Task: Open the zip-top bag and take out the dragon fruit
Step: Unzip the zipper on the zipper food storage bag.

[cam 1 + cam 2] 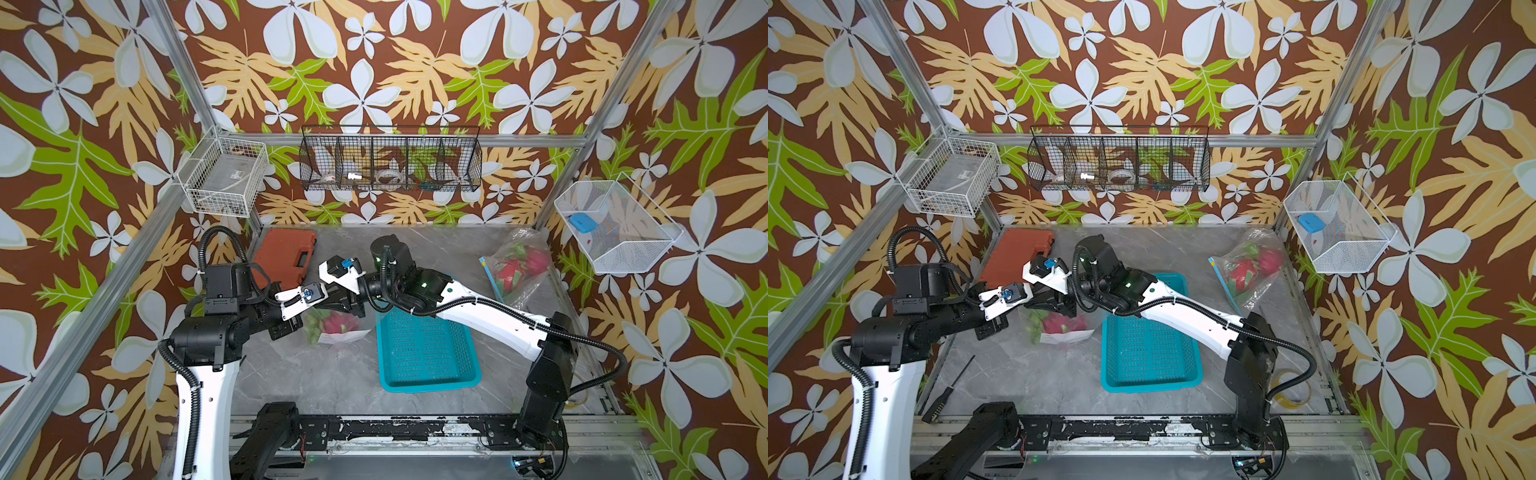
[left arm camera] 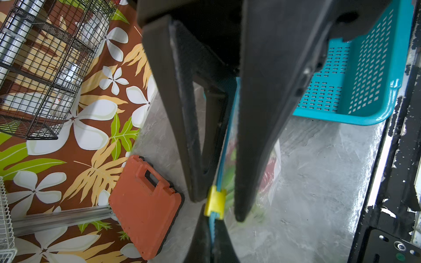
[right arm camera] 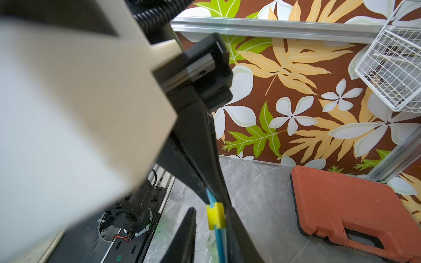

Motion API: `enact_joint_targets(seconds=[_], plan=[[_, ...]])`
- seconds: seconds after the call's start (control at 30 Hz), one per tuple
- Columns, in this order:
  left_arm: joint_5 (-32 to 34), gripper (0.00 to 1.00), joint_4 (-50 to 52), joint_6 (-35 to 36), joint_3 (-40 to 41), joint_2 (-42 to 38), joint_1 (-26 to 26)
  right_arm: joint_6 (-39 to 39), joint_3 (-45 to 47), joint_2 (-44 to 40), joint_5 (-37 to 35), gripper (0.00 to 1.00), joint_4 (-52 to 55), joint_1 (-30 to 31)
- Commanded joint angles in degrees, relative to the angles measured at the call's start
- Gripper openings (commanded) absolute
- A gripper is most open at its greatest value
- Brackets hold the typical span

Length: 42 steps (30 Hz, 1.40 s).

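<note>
A clear zip-top bag holding a pink dragon fruit lies left of centre, under both grippers. Its blue zip strip carries a yellow slider. My left gripper is shut on the strip just beside the slider. My right gripper stands open astride the slider, with one finger close against it and a gap on the other side. A second bag with more dragon fruit lies at the back right.
A teal perforated basket stands just right of the bag. An orange tool case lies at the back left. A black tool and a tape roll sit near the front corners. Wire baskets hang on the walls.
</note>
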State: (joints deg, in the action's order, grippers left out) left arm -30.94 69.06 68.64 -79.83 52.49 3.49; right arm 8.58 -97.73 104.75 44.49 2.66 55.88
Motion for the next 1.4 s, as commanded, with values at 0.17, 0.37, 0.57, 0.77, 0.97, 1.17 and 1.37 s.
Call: enact_joint_targets(seconds=[0.17,0.37,0.57,0.77,0.97,1.17,1.37], plan=[[-0.6,0.00,-1.7,-1.0,0.2,-0.2,0.1,-2.7,0.7,0.4,0.5,0.11,-4.0,0.2],[0.8,0.00,-1.8,-0.9,0.1,-0.5,0.1,-1.9,1.2,0.1,-0.8,0.00,-3.2,0.1],[3.8,0.00,-3.2,-0.9,0.2,-0.5,0.1,-1.2,3.2,-1.9,-1.2,0.00,-0.5,-1.6],[7.0,0.00,-6.3,-1.3,0.9,-0.6,0.1,0.5,7.0,-5.2,-2.6,0.00,1.3,-3.2],[11.3,0.00,-9.6,-1.2,1.7,-0.8,0.1,0.7,9.6,-7.6,-3.2,0.00,4.1,-4.9],[13.6,0.00,-11.5,-1.1,1.4,-0.5,0.1,1.2,13.4,-10.6,-4.9,0.00,4.2,-5.9],[16.2,0.00,-12.8,-1.0,1.4,0.2,0.1,-0.4,17.7,-13.6,-5.4,0.00,3.9,-8.4]])
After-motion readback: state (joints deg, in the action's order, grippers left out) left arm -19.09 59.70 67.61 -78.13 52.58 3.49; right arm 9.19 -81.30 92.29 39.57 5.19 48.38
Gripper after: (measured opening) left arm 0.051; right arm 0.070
